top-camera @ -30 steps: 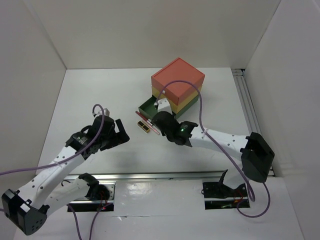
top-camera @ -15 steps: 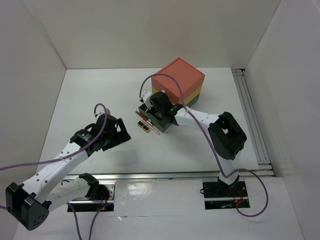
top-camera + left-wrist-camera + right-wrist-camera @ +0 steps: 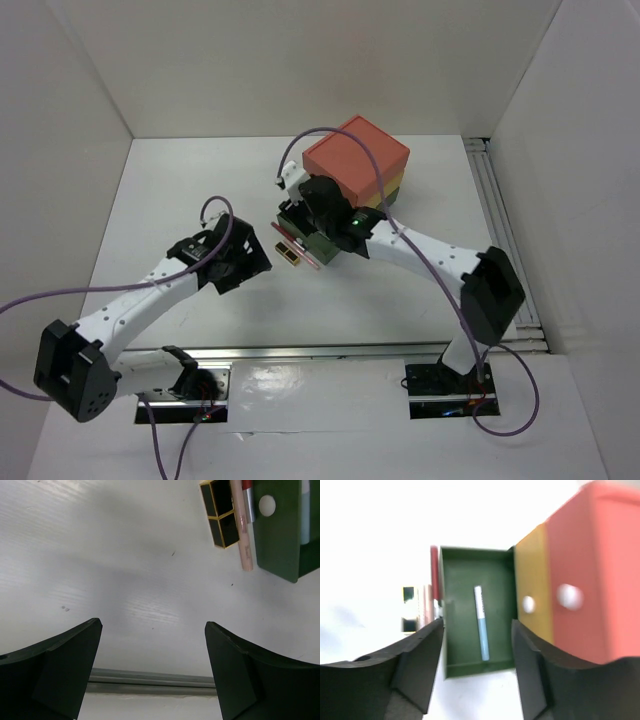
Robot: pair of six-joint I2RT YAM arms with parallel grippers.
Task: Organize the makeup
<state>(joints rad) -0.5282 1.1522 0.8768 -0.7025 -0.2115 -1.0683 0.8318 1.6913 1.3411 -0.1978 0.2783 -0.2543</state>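
Near edge: a metal rail [image 3: 150, 680] crosses the bench [image 3: 180, 190] just under the left fingers [image 3: 55, 665]. These fingers are released, wide apart, with nothing between them; their roots are cut off by the frame. Bare bench lies beneath them, open toward the left edge and far-left corner.

Mid-bench: black oblong compact [image 3: 222, 512], gold-rimmed, lying flat and touching a pink pencil [image 3: 241, 530]. A red-and-silver stick [image 3: 248, 497] lies between the pencil and the front of the green drawer [image 3: 277, 530]; one end is cut off by the frame. There is little room between these three and the drawer front.

Right fingers [image 3: 415, 665] are released, hovering above the pulled-out drawer and grasping nothing. The blue stick [image 3: 481, 622] lies flat on the drawer floor, apart from every wall. The right wrist view is blurred and washed out on the bench side. From above, the right arm hides the drawer's inside.

Farther: drawer box [image 3: 355, 160], its yellow and coral fronts shut, right of centre toward the far edge.
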